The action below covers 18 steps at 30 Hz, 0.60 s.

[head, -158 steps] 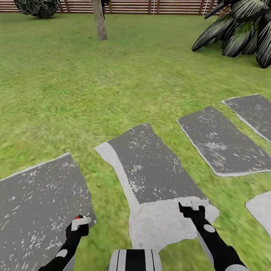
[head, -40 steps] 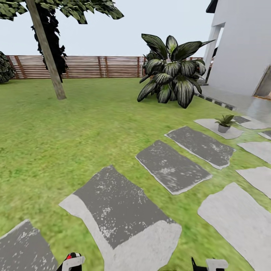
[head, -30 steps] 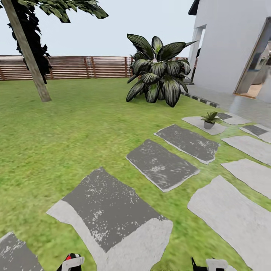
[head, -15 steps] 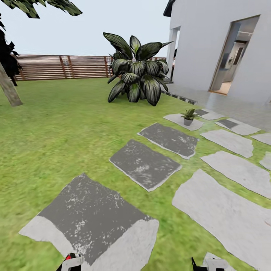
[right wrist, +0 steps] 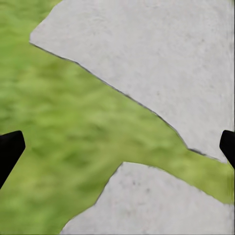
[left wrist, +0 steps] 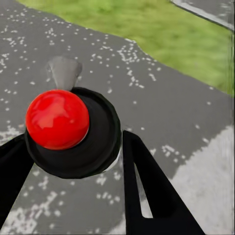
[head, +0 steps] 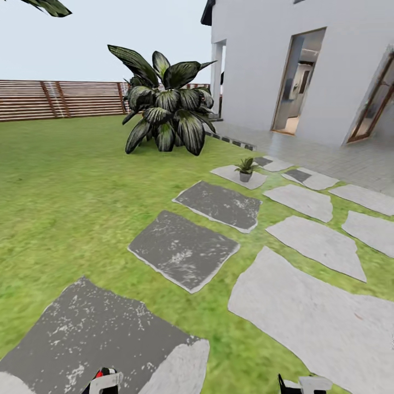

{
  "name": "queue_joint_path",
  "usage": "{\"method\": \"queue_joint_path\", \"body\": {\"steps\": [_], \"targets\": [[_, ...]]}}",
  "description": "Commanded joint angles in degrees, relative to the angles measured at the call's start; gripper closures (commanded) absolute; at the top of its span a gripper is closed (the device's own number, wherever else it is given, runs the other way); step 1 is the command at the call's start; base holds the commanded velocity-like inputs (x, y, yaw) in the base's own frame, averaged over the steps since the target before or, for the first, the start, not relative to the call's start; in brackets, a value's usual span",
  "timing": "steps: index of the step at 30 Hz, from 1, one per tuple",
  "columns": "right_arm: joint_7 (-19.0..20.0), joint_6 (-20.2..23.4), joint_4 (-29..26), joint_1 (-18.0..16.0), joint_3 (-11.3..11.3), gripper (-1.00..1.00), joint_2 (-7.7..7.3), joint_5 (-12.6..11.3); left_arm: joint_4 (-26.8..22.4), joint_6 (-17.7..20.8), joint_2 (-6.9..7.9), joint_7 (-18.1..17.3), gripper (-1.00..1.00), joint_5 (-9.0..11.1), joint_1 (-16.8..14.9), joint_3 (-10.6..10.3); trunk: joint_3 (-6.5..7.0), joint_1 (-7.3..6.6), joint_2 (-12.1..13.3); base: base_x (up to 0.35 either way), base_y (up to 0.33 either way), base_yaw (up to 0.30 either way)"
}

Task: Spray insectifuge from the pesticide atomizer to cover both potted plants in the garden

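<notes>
One potted plant (head: 245,168), a small green rosette in a grey pot, stands on a pale stepping stone (head: 232,175) far ahead on the lawn; the second plant is out of view. The pesticide atomizer (left wrist: 73,132) appears from above as a dark round body with a red knob and a grey nozzle. My left gripper (left wrist: 73,152) is shut on it, black fingers (left wrist: 147,191) on either side. That gripper (head: 104,381) peeks over the head view's bottom edge. My right gripper (right wrist: 117,144) is open over grass and pale stone, and it shows low down (head: 303,384) too. I make out no insectifuge specks.
Dark and pale stepping stones (head: 183,249) run across the lawn toward a paved terrace (head: 339,158). A big striped-leaf bush (head: 167,112) stands at the back. A white house (head: 257,65) with open doorways (head: 298,82) is on the right. A slatted fence (head: 54,98) closes the far side.
The head camera has swung right: the tree trunk has left the picture, the bush and potted plant have slid leftward, and more of the house shows. Both grippers keep their places.
</notes>
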Motion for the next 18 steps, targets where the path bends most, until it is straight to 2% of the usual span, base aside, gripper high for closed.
{"method": "queue_joint_path", "body": {"steps": [1,18], "targets": [[-0.12,-0.16,0.06,-0.05,-0.08,-1.00,0.02,0.12,0.02,-0.18,0.01,0.07,1.00,0.04,-0.02,0.02,-0.05,0.02,-0.02,0.335,-0.004,-0.300],[-0.12,-0.16,0.11,-0.05,-0.07,-1.00,0.08,0.18,0.02,-0.23,0.09,0.06,1.00,0.12,-0.02,-0.01,-0.05,0.02,-0.02,0.336,0.001,-0.300]]}}
